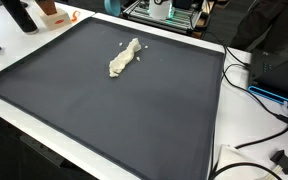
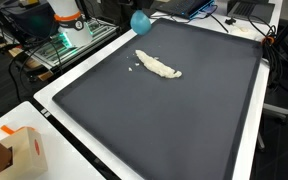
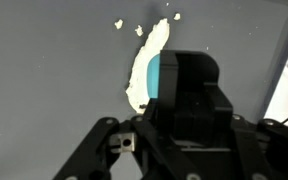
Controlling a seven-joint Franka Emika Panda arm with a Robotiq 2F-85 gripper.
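Cream-white doughy strip [image 3: 139,75] lies on the dark table [image 3: 44,60], at 11 o'clock beside my gripper [image 3: 184,80], its long axis from 12 to 6. I cannot tell how open the gripper is.

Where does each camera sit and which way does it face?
Exterior view: high, near black cables, facing down across the dark mat to the cream lump; the robot base shows at the top edge.
Exterior view: high off a mat corner by a cardboard box, facing down at the lump; the robot base shows at the upper left.
Wrist view: above the lump, facing down; the gripper fills the foreground.
Shared: all three show the lump on the mat.
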